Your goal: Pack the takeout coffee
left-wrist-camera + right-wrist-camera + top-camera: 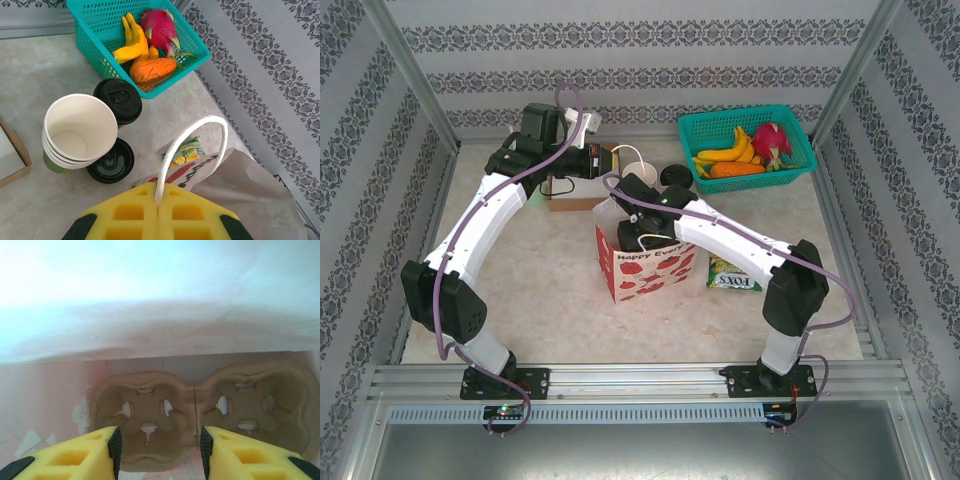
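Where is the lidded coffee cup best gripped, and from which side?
Probably from above, gripping the lidded cup across its round wall just below the rim. It stands upright, with the basket close on one side and the cup stack close on the other, so a sideways approach looks crowded.

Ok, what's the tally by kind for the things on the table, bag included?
Black lids: 2
Stack of lidless cups: 1
Basket of fruit: 1
Snack packet: 1
Paper bag: 1
Cardboard box: 1
Total: 7
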`<state>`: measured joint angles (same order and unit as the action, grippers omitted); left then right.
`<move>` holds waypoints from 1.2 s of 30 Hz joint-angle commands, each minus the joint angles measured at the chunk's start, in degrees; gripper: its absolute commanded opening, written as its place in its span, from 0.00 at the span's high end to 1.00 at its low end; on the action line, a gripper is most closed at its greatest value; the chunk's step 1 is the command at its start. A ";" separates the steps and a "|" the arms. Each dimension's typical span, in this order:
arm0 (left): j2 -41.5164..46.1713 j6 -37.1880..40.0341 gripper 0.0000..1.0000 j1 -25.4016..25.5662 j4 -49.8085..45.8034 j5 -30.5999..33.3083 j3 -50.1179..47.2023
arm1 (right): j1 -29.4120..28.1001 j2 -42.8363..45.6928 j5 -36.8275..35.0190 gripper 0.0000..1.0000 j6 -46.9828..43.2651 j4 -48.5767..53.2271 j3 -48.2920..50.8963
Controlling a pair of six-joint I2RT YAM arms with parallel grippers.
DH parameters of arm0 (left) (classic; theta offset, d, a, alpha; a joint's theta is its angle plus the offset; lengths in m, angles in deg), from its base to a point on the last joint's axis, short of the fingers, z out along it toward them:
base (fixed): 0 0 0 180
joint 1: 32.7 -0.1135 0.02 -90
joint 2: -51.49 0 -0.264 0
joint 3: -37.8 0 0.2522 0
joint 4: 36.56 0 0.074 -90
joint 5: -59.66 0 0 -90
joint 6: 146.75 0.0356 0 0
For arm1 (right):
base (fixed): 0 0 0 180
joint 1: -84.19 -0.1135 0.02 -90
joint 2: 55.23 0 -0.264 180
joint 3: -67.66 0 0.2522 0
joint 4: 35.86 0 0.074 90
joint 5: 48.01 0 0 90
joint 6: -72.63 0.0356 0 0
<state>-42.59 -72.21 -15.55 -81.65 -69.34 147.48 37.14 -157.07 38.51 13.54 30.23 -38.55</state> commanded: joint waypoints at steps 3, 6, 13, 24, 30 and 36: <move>-0.58 0.70 1.00 -0.32 -1.36 -1.31 1.42 | -0.59 4.90 -1.87 0.49 -1.86 -3.68 0.06; -0.50 0.52 1.00 -0.28 -1.27 -1.35 1.20 | -0.52 6.36 -2.17 0.47 -2.04 -4.34 0.17; -0.14 0.63 1.00 -0.35 -1.30 -1.20 0.84 | -0.42 9.64 -2.78 0.42 -2.98 -6.85 0.80; 0.04 0.72 1.00 -0.27 -1.45 -1.25 0.85 | 0.24 16.43 -1.37 0.33 -5.60 -15.69 4.69; 0.22 1.04 1.00 -0.36 -1.23 -1.62 0.67 | 1.53 20.12 1.84 0.16 -11.48 -21.11 6.57; 0.04 1.49 1.00 -0.31 -1.35 -2.69 1.02 | 6.25 21.06 6.97 0.05 -24.28 -23.02 6.10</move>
<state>-42.59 -72.01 -15.55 -82.09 -70.26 147.48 41.08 -136.94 41.63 -2.04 10.08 -32.80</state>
